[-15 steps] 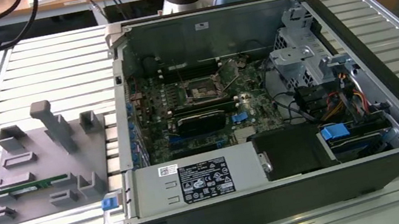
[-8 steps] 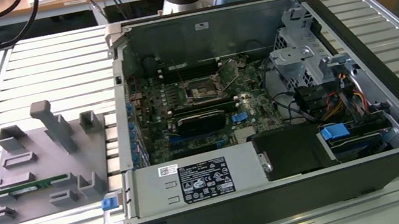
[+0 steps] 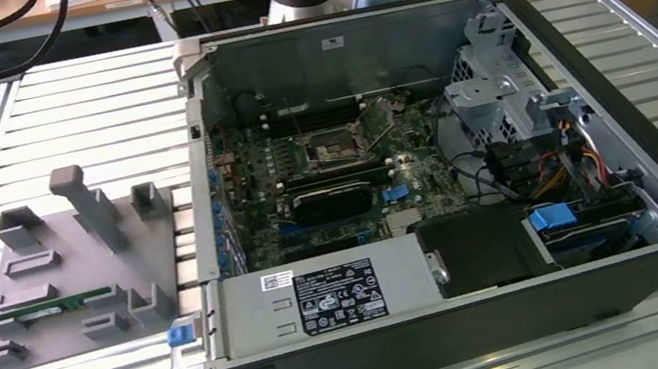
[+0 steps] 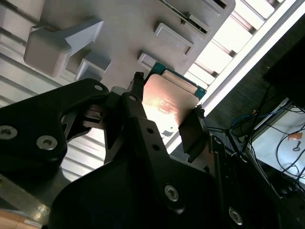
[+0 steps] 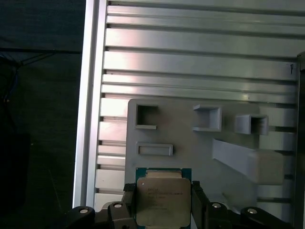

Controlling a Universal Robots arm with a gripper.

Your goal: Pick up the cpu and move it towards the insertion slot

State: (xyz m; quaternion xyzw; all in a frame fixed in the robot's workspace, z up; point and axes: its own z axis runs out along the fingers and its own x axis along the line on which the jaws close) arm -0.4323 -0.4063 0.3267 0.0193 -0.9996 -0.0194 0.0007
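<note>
1. At the worktop's [image 3: 83, 96] edge on the exterior view's left I see a grey fixture plate [image 3: 75, 280]. A green memory stick [image 3: 47, 311] lies in one of its holders on the near side.
2. An open computer case [image 3: 464, 333] takes up the worktop's middle and its side on the exterior view's right. The insertion slot [image 3: 334, 148] sits on the motherboard [image 3: 311, 238] inside the case, a silvery frame around a dark centre, well apart from the fixture plate.
3. In both wrist views the fingers [image 4: 190, 136] are clenched on the cpu [image 5: 163, 200]. One black finger presses each of two opposite edges, and the chip's metal top faces the cameras.
4. The cpu is over the fixture plate, near the worktop's long edge rail. It hangs clear of the plate.
</note>
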